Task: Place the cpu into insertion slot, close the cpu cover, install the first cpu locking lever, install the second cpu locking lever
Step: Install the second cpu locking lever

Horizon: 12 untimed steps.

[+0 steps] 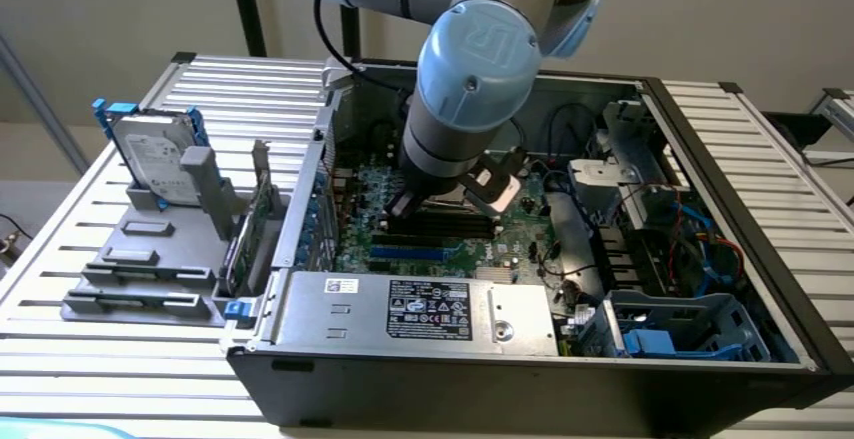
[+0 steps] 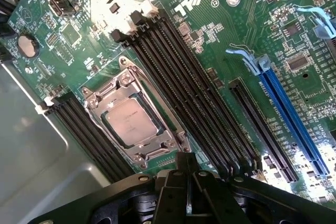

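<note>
Just above the green circuit board (image 2: 247, 35), your gripper (image 2: 185, 174) has its black fingers (image 2: 177, 190) clenched together with nothing between them, their tips hanging close to one corner of the insertion slot (image 2: 132, 121). You can see the cpu (image 2: 129, 121) already lying flat in that slot, its pale square face up, and the cpu cover (image 2: 157, 98) down around it as a silver frame, the chip showing through its opening. Long black memory slots (image 2: 194, 93) run along one side of the socket and a shorter bank of them (image 2: 86, 132) along the other; a blue card slot (image 2: 291, 119) lies farther off, past another black one. From the exterior view, your arm (image 1: 467, 89) reaches down from above into the open computer case (image 1: 534, 359), which lies on its side on a slatted metal table (image 1: 120, 359). A silver power supply (image 1: 427, 309) sits along the case's near edge. On the exterior view's left, outside the case, a hard drive (image 1: 150, 154) stands upright in a grey holder (image 1: 147, 259).
</note>
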### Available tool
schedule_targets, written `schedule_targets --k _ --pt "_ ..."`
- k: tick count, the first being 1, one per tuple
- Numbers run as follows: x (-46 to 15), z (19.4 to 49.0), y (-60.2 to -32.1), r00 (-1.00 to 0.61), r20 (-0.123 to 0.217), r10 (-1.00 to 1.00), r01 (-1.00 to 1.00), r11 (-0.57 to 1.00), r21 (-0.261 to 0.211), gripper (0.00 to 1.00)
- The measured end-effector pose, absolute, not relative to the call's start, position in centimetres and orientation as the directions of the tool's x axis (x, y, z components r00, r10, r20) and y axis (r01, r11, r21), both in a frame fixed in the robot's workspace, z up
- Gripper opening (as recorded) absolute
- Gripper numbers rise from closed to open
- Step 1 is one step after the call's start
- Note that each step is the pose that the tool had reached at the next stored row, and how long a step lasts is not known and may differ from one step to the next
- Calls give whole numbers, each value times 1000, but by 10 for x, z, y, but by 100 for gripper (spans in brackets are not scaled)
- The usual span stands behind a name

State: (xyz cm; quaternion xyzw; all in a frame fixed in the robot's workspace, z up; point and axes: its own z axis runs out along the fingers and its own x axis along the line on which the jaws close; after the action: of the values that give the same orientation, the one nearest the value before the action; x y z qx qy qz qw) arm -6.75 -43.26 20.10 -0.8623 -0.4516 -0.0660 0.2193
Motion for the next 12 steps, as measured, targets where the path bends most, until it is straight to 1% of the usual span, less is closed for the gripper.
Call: schedule_targets --k 12 --pt "-70 194 -429 583 305 753 808 -499 -314 11"
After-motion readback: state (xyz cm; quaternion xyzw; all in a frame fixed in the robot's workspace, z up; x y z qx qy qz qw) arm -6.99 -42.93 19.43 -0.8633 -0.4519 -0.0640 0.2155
